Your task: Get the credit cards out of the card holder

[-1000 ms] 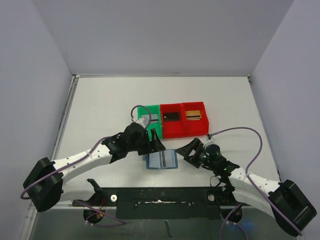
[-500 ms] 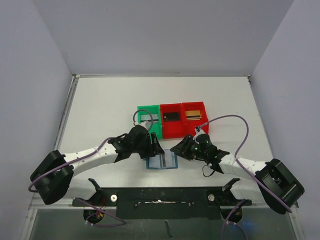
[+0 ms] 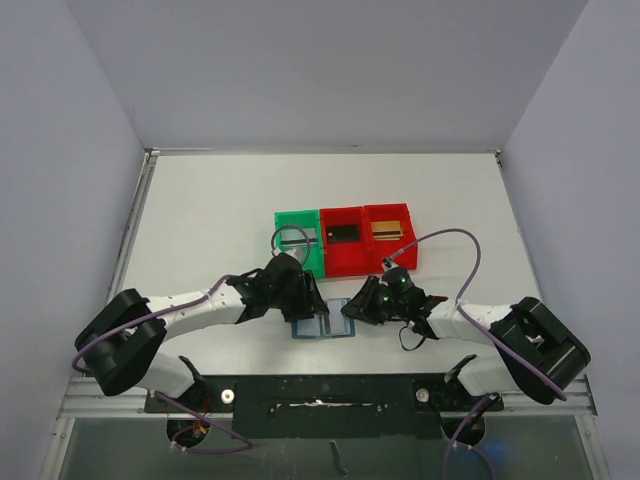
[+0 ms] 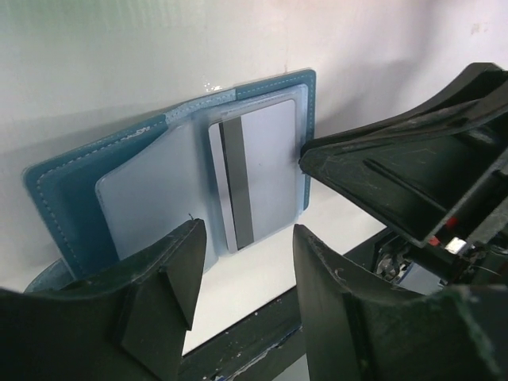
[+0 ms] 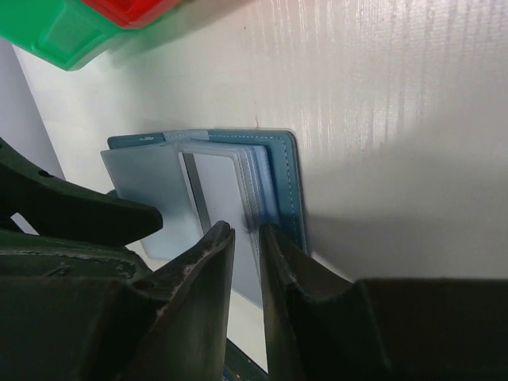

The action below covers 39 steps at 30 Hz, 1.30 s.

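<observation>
The left arm (image 3: 190, 308) lies low across the counter (image 3: 210, 210), bent at the elbow, its wrist turned in toward the middle. The right arm (image 3: 470, 322) mirrors it from the other side, so the two heads nearly meet.

The left pincer (image 4: 246, 238) is partly open, its black, blunt, matte plastic fingers (image 4: 171, 278) straddling the near edge of the card holder (image 4: 75, 186). The right pincer (image 5: 246, 230) has its fingers (image 5: 210, 270) drawn almost together, leaving only a slim slit. Their tips sit at the outer edge of the holder's right panel. Whether they pinch a card or pocket layer cannot be told.

The card holder lies open and flat on the counter between the two pincers, just in front of the bins. It is teal-blue, leather-like, with pale stitching along rounded corners and cloudy translucent plastic pockets inside. A pale grey card (image 4: 266, 163) with a dark stripe down its length sits in the right panel's pocket.

The counter is white, with fine ridges in the right wrist view. Behind the holder stand a green bin (image 3: 298, 213) and two glossy red bins (image 3: 366, 262), side by side and touching, each square-walled and each holding one flat card.
</observation>
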Available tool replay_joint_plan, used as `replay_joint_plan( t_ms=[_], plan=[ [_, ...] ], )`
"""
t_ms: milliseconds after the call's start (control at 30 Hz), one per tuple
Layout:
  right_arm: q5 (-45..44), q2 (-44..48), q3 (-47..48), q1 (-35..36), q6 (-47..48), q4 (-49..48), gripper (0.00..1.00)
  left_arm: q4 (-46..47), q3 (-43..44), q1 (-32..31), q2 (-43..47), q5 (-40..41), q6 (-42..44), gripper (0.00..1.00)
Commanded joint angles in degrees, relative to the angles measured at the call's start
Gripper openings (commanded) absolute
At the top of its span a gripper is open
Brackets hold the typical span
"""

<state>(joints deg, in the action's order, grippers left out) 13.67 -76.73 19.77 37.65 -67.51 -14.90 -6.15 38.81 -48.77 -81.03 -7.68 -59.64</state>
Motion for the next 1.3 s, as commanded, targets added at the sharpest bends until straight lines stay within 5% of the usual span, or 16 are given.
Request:
replay_joint_plan(
  t_ms=[0,467,867,1267],
  plan=[
    [0.3,-1.4,2.4,0.4,1.2,0.8,0.21,3.9,-0.6,-0.5,-2.1,-0.6,-0.8,0.44],
    [1.0,-3.6,3.2,0.5,1.6,1.5,0.18,10.9,-4.9,-0.5,-7.0,0.0,-4.2,0.31],
    [0.8,-3.4,3.7,0.5,2.2,3.1,0.16,8.7,-5.6,-0.5,-5.2,3.3,-4.8,0.00],
    [-0.4,-2.3,5.3,0.4,3.6,6.8,0.16,5.7,-5.8,-0.6,-3.4,5.2,-4.7,0.00]
  ],
)
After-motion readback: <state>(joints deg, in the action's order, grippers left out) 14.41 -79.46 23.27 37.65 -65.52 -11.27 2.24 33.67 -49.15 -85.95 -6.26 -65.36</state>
